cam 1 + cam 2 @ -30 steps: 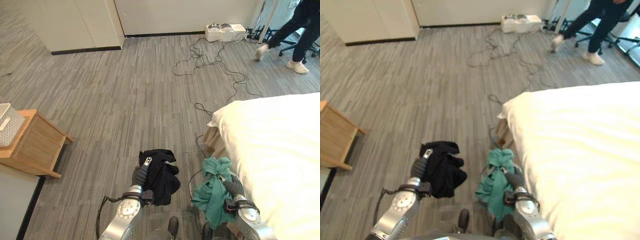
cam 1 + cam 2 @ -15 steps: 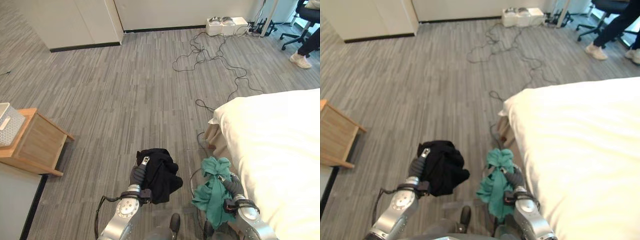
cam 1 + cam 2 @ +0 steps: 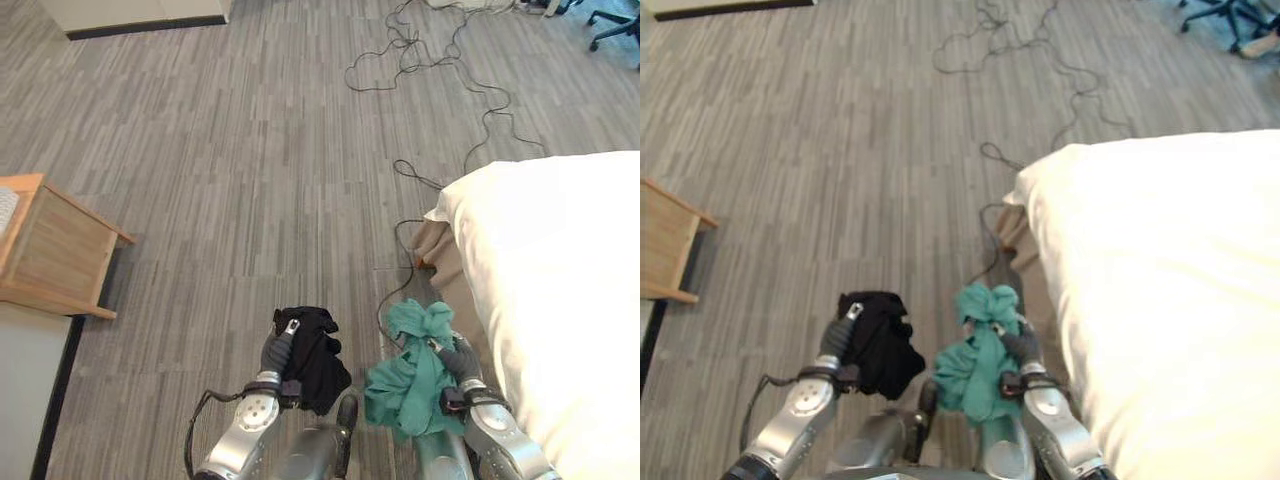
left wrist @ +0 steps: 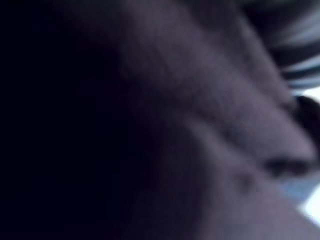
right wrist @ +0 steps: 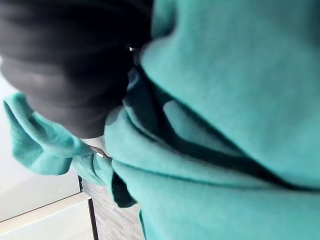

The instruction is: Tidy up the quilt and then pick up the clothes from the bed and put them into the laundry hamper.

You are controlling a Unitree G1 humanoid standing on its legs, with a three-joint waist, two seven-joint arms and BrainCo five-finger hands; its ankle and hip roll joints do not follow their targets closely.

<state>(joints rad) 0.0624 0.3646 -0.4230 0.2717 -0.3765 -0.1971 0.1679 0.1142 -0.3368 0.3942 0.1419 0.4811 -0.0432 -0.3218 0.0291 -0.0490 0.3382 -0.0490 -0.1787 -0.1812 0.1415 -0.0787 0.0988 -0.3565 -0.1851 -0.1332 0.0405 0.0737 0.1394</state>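
Left eye view: a black garment point(image 3: 315, 355) is carried in the left hand point(image 3: 277, 352), and a teal garment point(image 3: 408, 368) is carried in the right hand point(image 3: 455, 362). Both bundles are held low in front of the robot, above the grey floor point(image 3: 250, 180), with the teal one just beside the edge of the bed point(image 3: 560, 300). The fingers of each hand are buried in the cloth, so how they are closed cannot be told exactly, but each garment is clearly gripped and lifted. In the right wrist view the teal cloth point(image 5: 225, 150) is seen pressed close against the dark cover of the hand.

The bed is covered by a pale quilt point(image 3: 1160, 290), which is spread rather smoothly, and no clothes are seen on the visible part of it. So the tidying of the quilt is judged as done, and the picking up of the clothes is also done. What is left is the carrying to the laundry hamper and the dropping of both garments into it. A wooden side table point(image 3: 50, 250) is standing well apart, on the left.
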